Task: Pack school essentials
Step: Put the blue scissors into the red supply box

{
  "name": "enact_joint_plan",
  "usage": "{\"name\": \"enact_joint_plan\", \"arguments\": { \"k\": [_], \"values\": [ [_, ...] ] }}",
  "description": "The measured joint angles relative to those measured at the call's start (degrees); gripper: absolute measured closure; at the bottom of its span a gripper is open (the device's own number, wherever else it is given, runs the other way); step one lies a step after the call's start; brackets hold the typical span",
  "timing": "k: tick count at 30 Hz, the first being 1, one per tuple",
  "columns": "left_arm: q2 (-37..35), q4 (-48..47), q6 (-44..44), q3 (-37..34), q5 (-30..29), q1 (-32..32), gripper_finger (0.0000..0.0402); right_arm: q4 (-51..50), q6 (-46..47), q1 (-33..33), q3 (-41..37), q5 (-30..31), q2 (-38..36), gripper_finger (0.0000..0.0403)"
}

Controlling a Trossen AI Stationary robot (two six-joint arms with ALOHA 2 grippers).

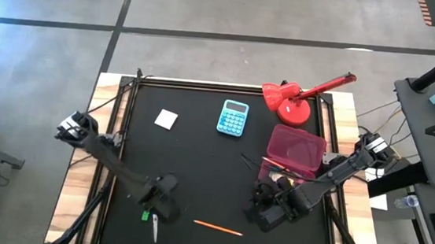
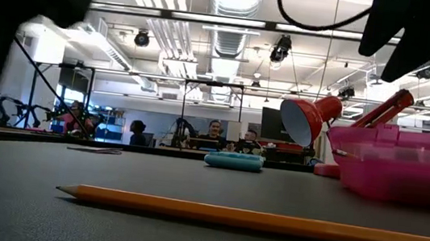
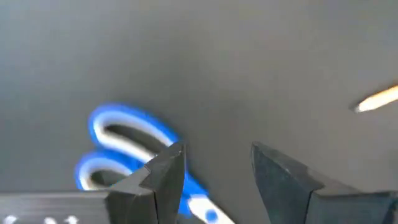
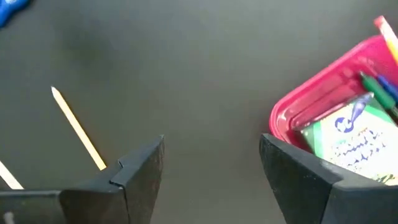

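Top-down view first: pink box [image 1: 297, 149] sits right of centre, orange pencil [image 1: 218, 228] near the front edge, scissors [image 1: 153, 225] at front left, small white square [image 1: 166, 118] left of centre. Left gripper [image 1: 162, 200] hovering just above the scissors, right gripper [image 1: 267, 208] raised well above the table beside the box's near corner.

Table-level view: pencil lying flat across the foreground, box at right.

Left wrist view: jaws parted, nothing between them, blue scissor handles just beside one finger [image 3: 163, 180]. Probably best to centre over the handles before closing, since the flat blades could slip.

Right wrist view: jaws apart and empty, crayon box [image 4: 348, 142] already inside the pink box, pencil lying off to the other side.
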Motion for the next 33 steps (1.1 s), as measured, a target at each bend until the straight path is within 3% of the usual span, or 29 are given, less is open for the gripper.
{"name": "enact_joint_plan", "arguments": {
  "k": [7,13,33],
  "values": [
    [0.26,0.06,-19.21,0.00,-0.07,-7.44,0.0235,-1.74,-5.15,-0.09,0.22,0.21,-1.69,0.0161],
    [3.78,0.85,-28.63,0.57,0.19,-10.43,0.0235,-4.41,-6.67,-0.11,0.13,0.78,-3.18,0.0163],
    [10.58,2.04,-32.90,0.93,1.84,-9.82,0.0235,-7.90,-9.64,-1.70,0.11,1.86,-4.50,0.0163]
  ]
}}
